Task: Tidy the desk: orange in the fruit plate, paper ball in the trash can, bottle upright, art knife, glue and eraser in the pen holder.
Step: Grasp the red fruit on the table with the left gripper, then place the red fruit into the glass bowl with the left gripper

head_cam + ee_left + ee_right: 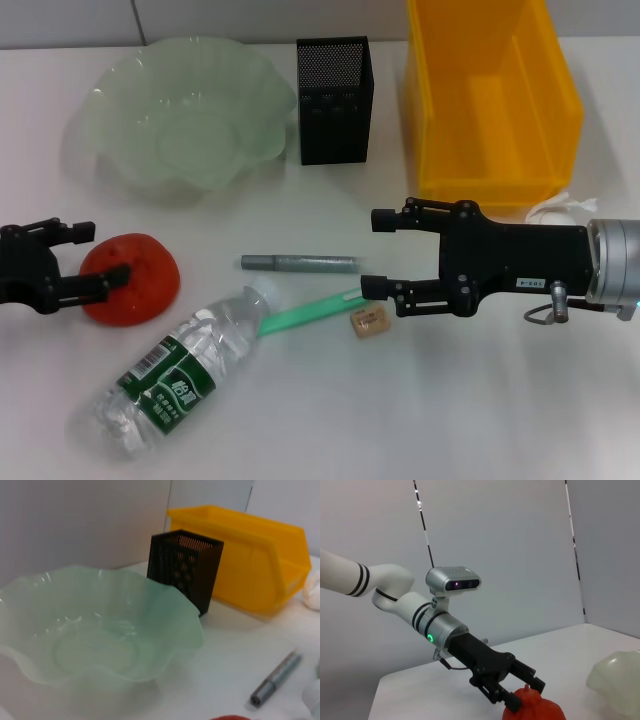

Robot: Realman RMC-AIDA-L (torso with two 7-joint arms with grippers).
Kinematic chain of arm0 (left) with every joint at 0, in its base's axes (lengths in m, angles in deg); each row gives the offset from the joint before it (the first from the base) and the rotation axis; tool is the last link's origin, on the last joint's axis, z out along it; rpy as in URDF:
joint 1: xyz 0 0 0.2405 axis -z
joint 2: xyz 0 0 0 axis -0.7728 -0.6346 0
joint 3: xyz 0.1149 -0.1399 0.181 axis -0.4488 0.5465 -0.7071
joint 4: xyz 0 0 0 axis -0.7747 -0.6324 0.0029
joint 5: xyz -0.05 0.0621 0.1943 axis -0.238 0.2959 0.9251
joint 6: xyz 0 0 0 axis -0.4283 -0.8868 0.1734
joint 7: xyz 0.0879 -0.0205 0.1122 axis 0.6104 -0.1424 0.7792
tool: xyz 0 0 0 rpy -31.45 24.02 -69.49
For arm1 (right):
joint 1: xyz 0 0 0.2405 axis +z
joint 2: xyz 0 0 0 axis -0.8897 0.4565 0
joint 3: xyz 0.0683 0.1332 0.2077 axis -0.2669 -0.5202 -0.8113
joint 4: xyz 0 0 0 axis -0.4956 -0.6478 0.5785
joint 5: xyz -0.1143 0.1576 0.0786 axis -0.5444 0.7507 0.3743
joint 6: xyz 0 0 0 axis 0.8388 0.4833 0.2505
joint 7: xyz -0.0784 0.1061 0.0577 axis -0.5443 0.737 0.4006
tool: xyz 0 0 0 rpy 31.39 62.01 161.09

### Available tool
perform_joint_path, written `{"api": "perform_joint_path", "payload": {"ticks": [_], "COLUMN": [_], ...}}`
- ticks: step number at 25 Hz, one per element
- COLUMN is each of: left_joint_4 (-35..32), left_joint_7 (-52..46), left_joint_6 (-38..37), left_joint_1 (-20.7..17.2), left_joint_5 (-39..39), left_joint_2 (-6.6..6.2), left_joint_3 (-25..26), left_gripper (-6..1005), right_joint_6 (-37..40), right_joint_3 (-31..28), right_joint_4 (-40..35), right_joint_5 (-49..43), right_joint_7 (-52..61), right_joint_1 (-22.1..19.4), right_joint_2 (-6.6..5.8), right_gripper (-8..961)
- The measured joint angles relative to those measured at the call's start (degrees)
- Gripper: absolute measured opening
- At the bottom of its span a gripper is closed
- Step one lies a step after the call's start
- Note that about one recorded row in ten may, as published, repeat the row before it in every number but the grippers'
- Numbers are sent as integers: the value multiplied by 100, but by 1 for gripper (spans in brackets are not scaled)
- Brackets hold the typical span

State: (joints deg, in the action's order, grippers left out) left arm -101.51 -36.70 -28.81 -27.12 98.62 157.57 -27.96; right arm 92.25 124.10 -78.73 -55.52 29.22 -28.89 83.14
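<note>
- I have the left hand [95, 262] down at the round red-orange orange [131, 278] at the near left of the white worktop [450, 400]; its black fingers [100, 286] stand apart, one on either side of the fruit, so this is the orange step, at the grasp.
- From the right wrist view the fingertips sit against the top of the orange, not yet clamped as far as I can judge (the fruit looks to rest on the worktop).
- Next I would need to close, lift clear, and carry it back to the wide pale green scalloped fruit plate [255, 110], which stands empty just behind.
- The right hand [377, 252] hovers open mid-worktop, just above the tiny tan eraser [367, 322] and near the green-handled art knife [310, 308].
- Count, head view: one orange, one plate, one black mesh pen holder [334, 100], one deep yellow plastic trash can [490, 95], one clear green-labelled bottle [180, 375] lying on its side, one grey glue stick [298, 263], one knife, one eraser, one crumpled white paper ball [556, 210] beside the can.
</note>
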Motion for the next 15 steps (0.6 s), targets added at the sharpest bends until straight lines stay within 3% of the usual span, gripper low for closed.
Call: {"api": "perform_joint_path", "payload": {"ticks": [5,15], "left_joint_4": [0,-83], "left_joint_7": [41,58], "left_joint_6": [270,386], "left_joint_1": [50,82], "left_joint_5": [0,1], "left_joint_2": [79,82], "left_joint_3": [-417,-654], "left_gripper": [661,637], "right_joint_6": [0,4], "right_joint_3": [-1,-1], "right_joint_4": [-4,-4], "right_joint_5": [-4,-6], "right_joint_7": [0,0], "right_joint_1": [-2,-2], "right_joint_2": [-1,-11], "right_gripper": [812,812]}}
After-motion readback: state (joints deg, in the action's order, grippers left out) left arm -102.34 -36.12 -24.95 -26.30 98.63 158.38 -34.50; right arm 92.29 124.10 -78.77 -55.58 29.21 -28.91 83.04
